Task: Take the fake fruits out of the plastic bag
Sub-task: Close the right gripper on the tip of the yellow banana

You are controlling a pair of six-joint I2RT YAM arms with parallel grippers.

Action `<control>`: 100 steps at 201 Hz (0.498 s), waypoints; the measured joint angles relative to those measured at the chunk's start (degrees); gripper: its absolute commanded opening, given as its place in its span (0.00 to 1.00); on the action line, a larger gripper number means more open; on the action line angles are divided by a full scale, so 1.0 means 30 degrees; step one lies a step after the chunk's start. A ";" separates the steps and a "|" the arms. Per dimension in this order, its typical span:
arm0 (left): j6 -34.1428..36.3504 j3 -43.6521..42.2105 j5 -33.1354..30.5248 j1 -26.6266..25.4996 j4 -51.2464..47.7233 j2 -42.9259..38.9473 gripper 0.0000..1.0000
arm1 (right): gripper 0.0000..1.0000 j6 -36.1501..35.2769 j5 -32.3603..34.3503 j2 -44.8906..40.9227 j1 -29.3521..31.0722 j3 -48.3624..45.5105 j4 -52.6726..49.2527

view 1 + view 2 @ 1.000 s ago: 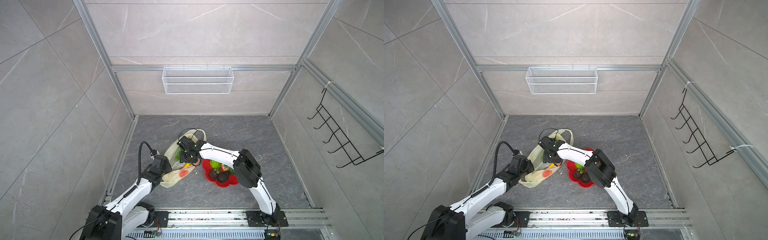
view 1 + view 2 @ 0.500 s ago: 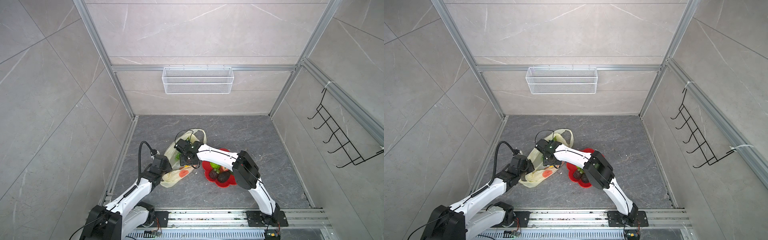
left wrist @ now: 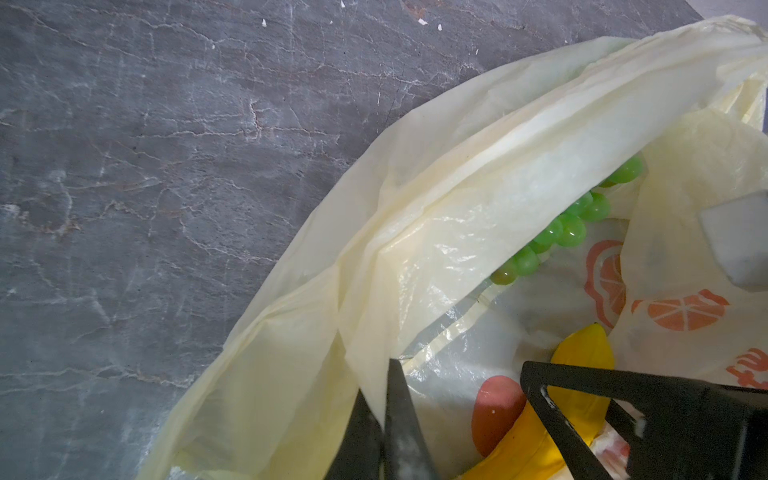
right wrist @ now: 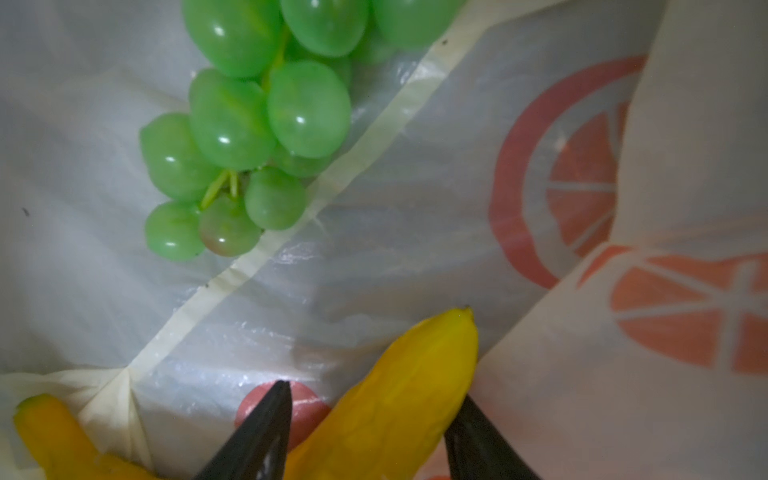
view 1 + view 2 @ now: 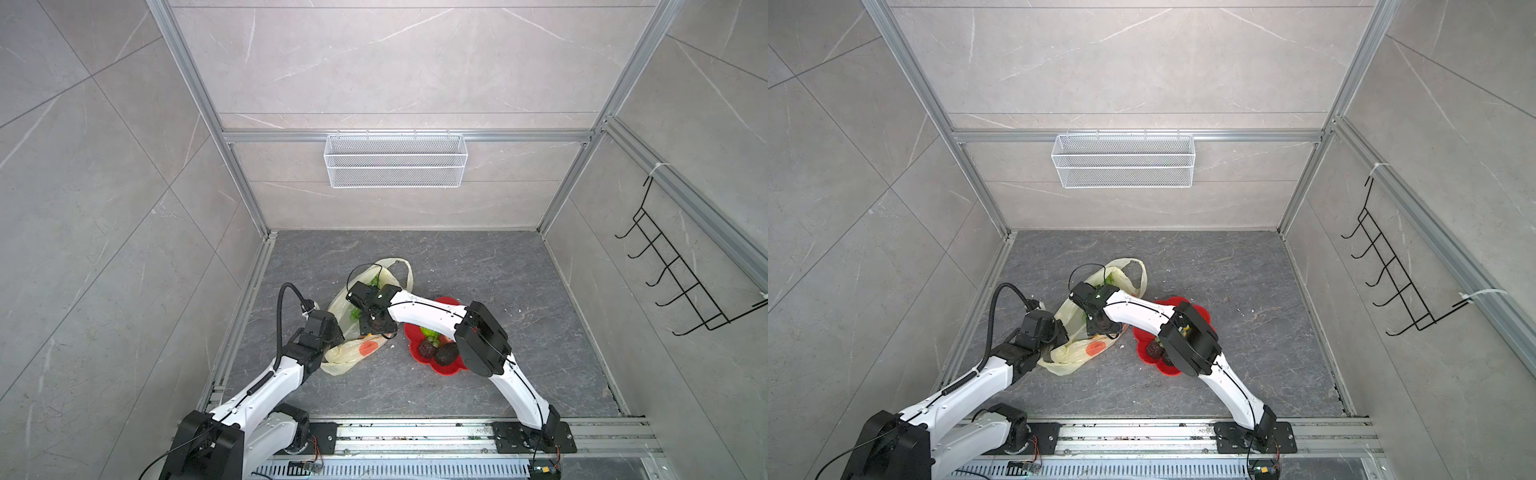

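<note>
The plastic bag lies on the grey floor, left of the middle, its mouth towards the back. My left gripper is shut on a fold of the bag's rim. My right gripper reaches inside the bag. Its fingers stand apart on either side of a yellow banana, one against it and the other's tip just off it. A green grape bunch lies beyond. Two dark avocados and a green fruit sit on the red plate.
A second yellow piece shows inside the bag. A red-orange round patch lies behind the banana; print or fruit, I cannot tell. A wire basket hangs on the back wall and a black hook rack on the right wall.
My right gripper has shifted a little to the left, further over the bag. The left arm and the bag's held rim have stayed put.
</note>
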 measured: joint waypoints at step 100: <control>0.0007 -0.0058 0.0073 0.0000 0.0007 0.0000 0.04 | 0.45 -0.0393 0.0517 0.2747 0.0000 0.4619 -0.1807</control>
